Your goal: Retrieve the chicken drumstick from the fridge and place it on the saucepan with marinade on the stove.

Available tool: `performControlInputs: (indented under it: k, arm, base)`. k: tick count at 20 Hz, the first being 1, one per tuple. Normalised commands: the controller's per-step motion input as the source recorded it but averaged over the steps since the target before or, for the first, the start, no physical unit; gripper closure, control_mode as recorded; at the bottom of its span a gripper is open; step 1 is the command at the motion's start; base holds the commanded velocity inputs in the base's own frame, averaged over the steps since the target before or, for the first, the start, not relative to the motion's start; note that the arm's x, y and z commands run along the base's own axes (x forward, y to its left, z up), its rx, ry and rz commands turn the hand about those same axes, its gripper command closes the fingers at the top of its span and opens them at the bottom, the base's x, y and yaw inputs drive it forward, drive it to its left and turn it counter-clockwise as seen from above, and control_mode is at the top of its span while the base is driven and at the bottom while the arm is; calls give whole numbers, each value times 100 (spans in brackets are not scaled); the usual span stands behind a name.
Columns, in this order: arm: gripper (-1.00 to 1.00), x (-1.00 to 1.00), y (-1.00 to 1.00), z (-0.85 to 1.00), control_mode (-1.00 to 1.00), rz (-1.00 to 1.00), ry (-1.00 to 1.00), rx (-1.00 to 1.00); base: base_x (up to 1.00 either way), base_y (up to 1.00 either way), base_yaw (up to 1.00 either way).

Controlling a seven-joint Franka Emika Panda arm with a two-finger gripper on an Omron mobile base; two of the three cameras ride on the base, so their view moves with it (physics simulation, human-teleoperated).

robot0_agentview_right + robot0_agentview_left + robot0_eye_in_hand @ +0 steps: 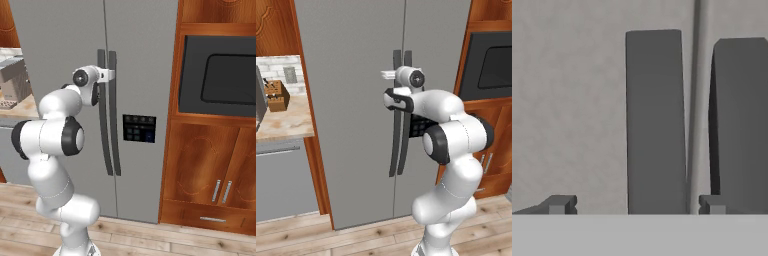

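Observation:
The fridge (351, 100) (60, 40) stands shut, with its two long dark handles side by side at the door seam. My gripper (390, 75) (107, 75) is up against the upper part of the handles. In the hand view the gripper (637, 204) is open, and one handle (656, 120) stands between the two fingertips (559, 204) without either touching it. The other handle (739, 120) lies just outside them. Nothing is held. The chicken drumstick is hidden behind the closed doors. The saucepan with marinade and the stove are out of view.
Left of the fridge is a stone counter (291, 122) with a knife block (277, 95) above a grey front. A dark built-in oven (220, 75) sits in wooden cabinets to the right. The right door carries a control panel (139, 128).

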Motion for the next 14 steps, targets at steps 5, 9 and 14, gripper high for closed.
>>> performControlInputs:
  k: [5,9,14]
  arm:
    - [-100,1,21,0,-100,0,0,0]
    - [-100,17,2,0,-100,0,0,0]
    - [-100,15,-5,0,-100,0,0,0]
  base:
    - [0,0,0]
    - [0,0,0]
    - [0,0,0]
